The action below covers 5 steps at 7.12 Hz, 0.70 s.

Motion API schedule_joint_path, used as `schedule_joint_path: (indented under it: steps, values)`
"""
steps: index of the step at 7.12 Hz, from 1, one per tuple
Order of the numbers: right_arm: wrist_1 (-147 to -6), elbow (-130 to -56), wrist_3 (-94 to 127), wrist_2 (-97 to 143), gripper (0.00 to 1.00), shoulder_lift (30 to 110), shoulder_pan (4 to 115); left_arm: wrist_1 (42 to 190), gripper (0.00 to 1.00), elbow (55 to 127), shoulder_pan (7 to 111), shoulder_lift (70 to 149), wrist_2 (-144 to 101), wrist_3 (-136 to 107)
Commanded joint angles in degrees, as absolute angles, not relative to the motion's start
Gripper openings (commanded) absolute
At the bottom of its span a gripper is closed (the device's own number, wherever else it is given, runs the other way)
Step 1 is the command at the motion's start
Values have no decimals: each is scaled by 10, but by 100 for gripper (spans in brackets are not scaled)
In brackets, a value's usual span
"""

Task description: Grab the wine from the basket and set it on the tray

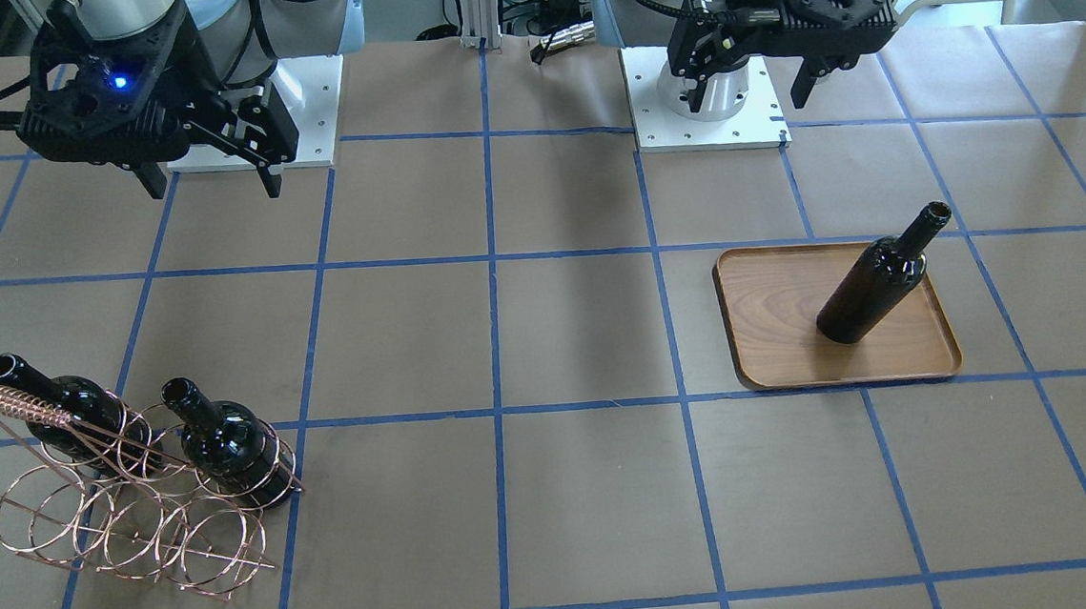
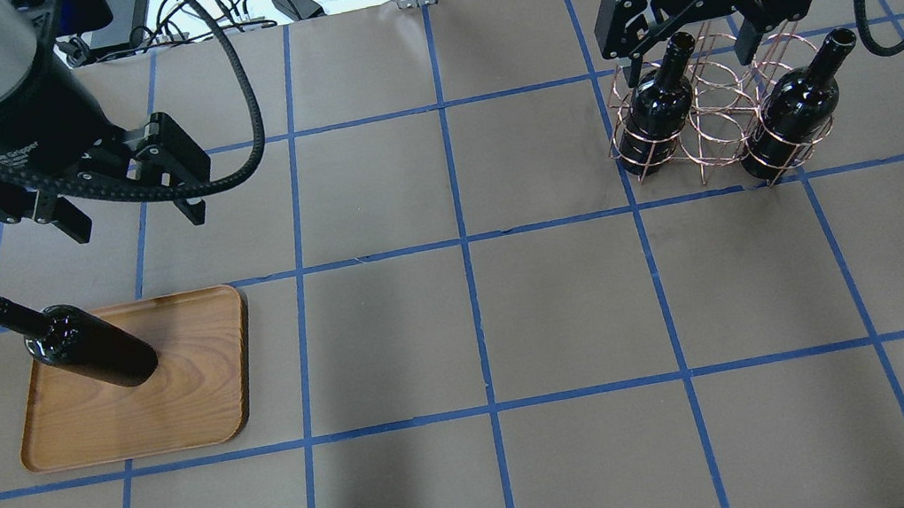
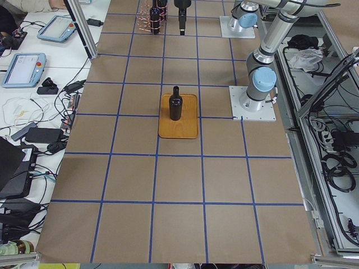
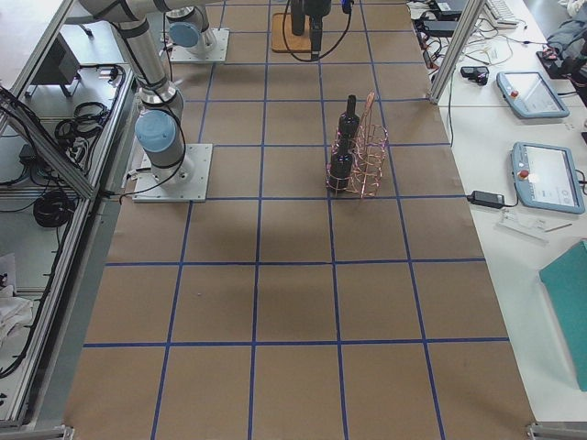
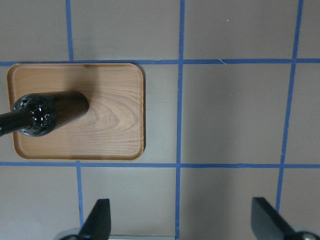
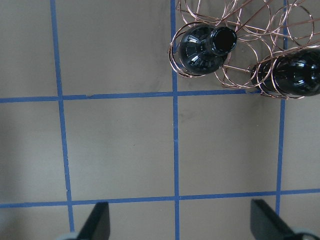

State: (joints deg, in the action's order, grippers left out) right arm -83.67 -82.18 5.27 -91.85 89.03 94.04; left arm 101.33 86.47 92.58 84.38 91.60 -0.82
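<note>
One wine bottle (image 2: 85, 345) stands upright on the wooden tray (image 2: 186, 392), toward the tray's left side. It also shows in the left wrist view (image 5: 47, 112) on the tray (image 5: 112, 120). Two more wine bottles (image 2: 659, 111) (image 2: 795, 118) stand in the copper wire basket (image 2: 718, 115) at the right. My left gripper (image 2: 132, 214) hangs open and empty above the table, beside the tray toward my base. My right gripper (image 2: 686, 53) hangs open and empty high above the table near the basket; in the right wrist view the basket (image 6: 240, 75) lies off from the fingers (image 6: 95, 222).
The table is brown paper with blue tape grid lines. The arm bases (image 1: 719, 91) (image 1: 253, 115) stand on white plates at the robot's edge. In the front view the basket's coil-wrapped handle (image 1: 10, 404) juts out beside the left bottle (image 1: 72, 409).
</note>
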Motion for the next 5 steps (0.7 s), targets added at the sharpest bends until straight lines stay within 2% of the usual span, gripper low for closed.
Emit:
schedule_joint_path:
  steps: [1, 2, 5]
  values:
    - [-837, -822, 53, -918, 100, 890, 940, 1012, 100, 874, 933, 837, 914, -5]
    - [-837, -822, 53, -918, 100, 890, 940, 1006, 98, 876, 933, 836, 913, 2]
    - [-837, -822, 53, -918, 100, 890, 940, 942, 99, 896, 934, 845, 912, 14]
